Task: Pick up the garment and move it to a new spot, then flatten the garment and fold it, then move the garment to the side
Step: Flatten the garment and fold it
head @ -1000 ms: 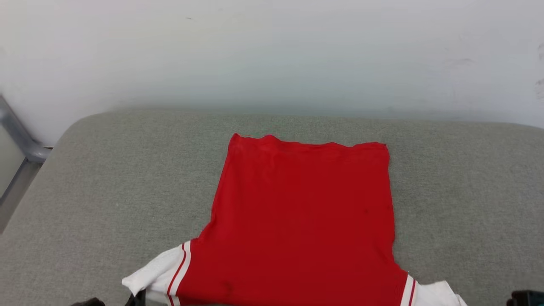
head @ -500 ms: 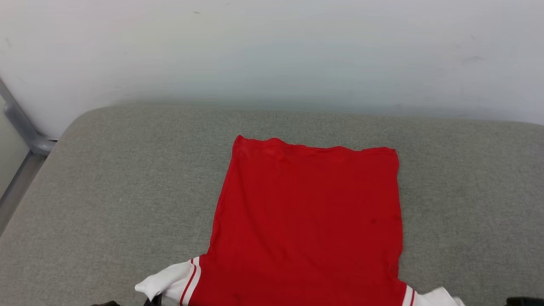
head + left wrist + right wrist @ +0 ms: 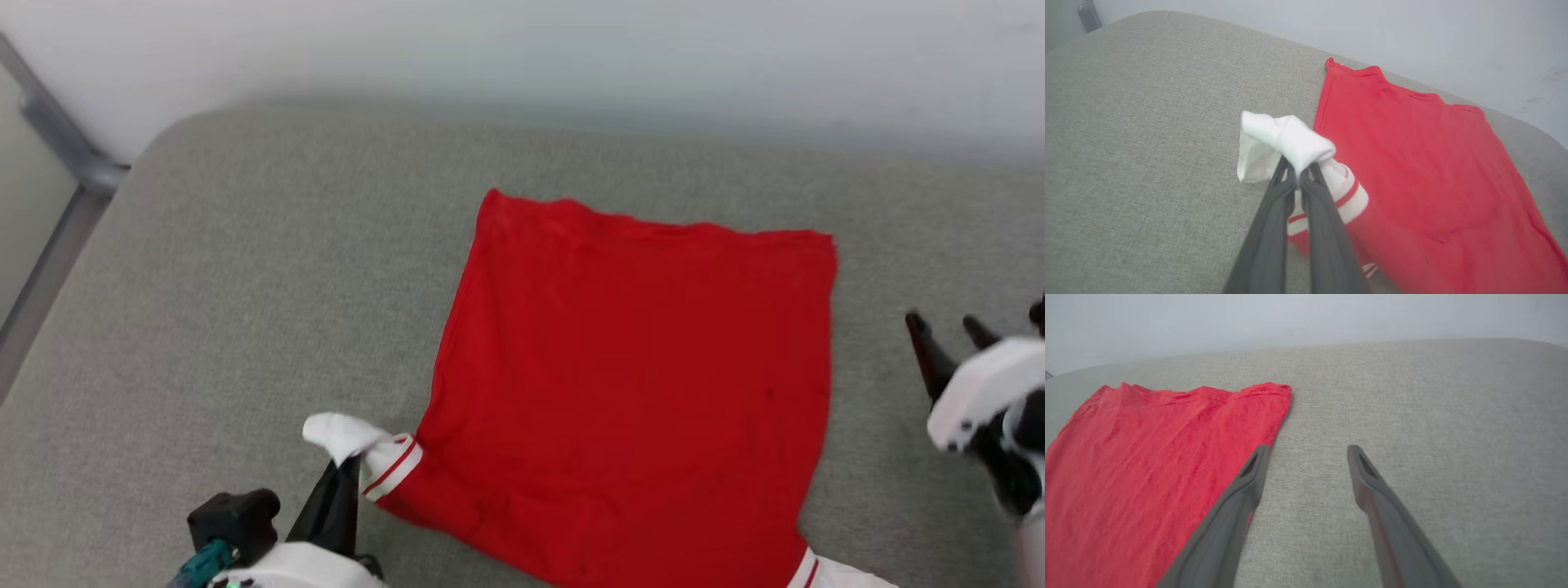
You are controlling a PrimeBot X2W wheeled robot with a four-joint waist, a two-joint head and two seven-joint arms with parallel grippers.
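The garment (image 3: 637, 384) lies spread flat on the grey cushioned surface, its red body toward the wall and its white striped sleeves at the near corners. My left gripper (image 3: 347, 461) is shut on the white left sleeve (image 3: 1294, 143), which is bunched and lifted a little above the surface (image 3: 1126, 163). The right gripper (image 3: 951, 331) hovers open to the right of the red body (image 3: 1147, 465), its fingers (image 3: 1249, 477) apart over bare cushion beside the garment's edge. The right sleeve (image 3: 824, 572) peeks in at the bottom edge.
A pale wall (image 3: 571, 57) runs along the far side of the cushion. A grey metal frame bar (image 3: 65, 155) stands at the far left corner. Bare cushion (image 3: 229, 286) stretches left of the garment and more (image 3: 1433, 437) to its right.
The head camera has tilted down and shifted, bringing both grippers into view. The white left sleeve now looks bunched and lifted in my left gripper, and the right gripper shows open at the right.
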